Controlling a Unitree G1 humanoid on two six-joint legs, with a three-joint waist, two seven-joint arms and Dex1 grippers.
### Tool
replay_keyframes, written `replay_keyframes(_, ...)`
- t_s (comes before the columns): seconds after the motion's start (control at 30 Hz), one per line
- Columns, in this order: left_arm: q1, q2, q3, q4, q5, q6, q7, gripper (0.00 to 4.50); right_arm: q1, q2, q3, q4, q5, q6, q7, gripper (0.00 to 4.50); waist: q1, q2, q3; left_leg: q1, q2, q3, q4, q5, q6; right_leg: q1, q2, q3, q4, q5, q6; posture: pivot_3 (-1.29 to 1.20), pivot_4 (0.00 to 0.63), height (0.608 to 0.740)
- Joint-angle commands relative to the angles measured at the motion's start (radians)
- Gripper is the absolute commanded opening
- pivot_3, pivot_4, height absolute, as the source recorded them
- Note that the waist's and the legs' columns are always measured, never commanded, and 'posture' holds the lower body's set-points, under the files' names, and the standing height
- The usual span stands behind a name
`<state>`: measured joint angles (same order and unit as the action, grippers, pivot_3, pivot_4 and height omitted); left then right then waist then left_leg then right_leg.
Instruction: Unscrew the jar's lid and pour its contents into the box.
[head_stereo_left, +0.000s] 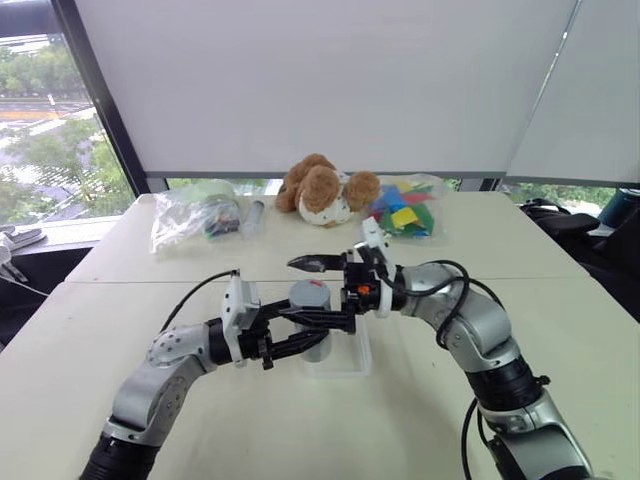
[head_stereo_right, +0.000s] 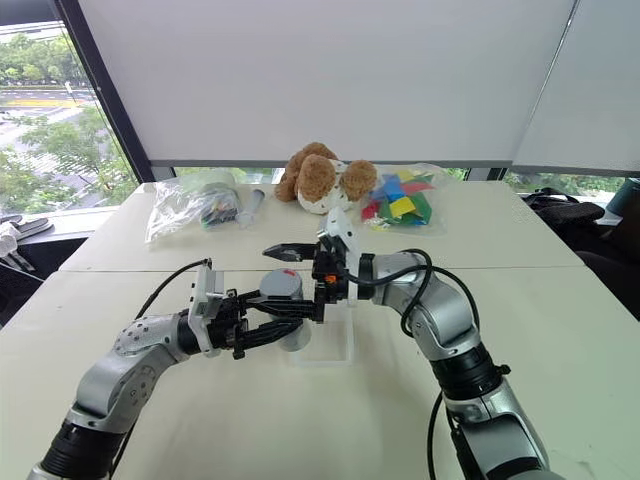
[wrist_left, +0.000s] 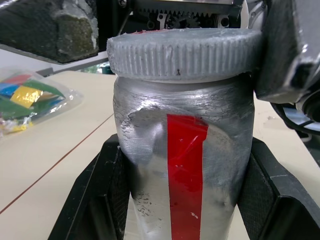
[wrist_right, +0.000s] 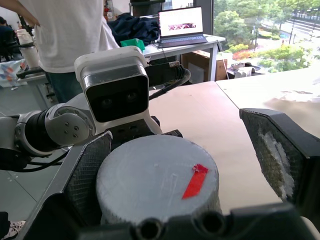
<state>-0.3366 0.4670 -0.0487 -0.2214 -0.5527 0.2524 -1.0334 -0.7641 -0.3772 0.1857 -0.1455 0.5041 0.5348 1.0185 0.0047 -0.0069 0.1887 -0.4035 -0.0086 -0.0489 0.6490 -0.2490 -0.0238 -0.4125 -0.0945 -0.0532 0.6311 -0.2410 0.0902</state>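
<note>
1. The left gripper (head_stereo_left: 318, 332) has its fingers clamped on the jar (head_stereo_left: 312, 318), holding it upright just above the box (head_stereo_left: 345, 360) on the worktop (head_stereo_left: 400, 420).
2. The right gripper (head_stereo_left: 322, 282) has its fingers spread wide around the lid (wrist_right: 157, 175), which sits on the jar; one finger is beside the lid's rim, the other well apart.
3. Farther back lie a clear bag (head_stereo_left: 195, 215), a plush toy (head_stereo_left: 325, 190) and a bag of coloured blocks (head_stereo_left: 405, 212).

Head stereo downward, wrist cameras close on jar (wrist_left: 185, 165)
</note>
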Motion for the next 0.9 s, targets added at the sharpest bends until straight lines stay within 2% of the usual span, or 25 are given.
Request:
replay_keyframes(0.03, -0.006, -0.001, -0.016, -0.016, 0.011, -0.049, -0.041, 2.19, -0.043, 0.013, -0.032, 0.008, 0.027, 0.012, -0.007, 4.45, -0.001, 0.0, 0.0, 0.0, 0.0, 0.0, 0.0, 0.0, 0.0, 0.0, 0.0, 0.0, 0.0, 0.0, 0.0, 0.0, 0.15, 0.74)
replay_keyframes(0.53, 0.002, 0.011, -0.021, -0.013, 0.006, -0.061, -0.073, 2.19, 0.017, -0.099, -0.101, 0.046, 0.092, 0.016, 0.105, 4.45, 0.002, 0.0, 0.0, 0.0, 0.0, 0.0, 0.0, 0.0, 0.0, 0.0, 0.0, 0.0, 0.0, 0.0, 0.0, 0.0, 0.15, 0.74)
replay_keyframes(0.9, -0.003, 0.015, -0.011, -0.006, 0.012, -0.051, -0.072, 2.19, 0.073, -0.153, -0.147, -0.016, 0.183, 0.021, 0.2, 4.45, 0.003, 0.0, 0.0, 0.0, 0.0, 0.0, 0.0, 0.0, 0.0, 0.0, 0.0, 0.0, 0.0, 0.0, 0.0, 0.0, 0.15, 0.74)
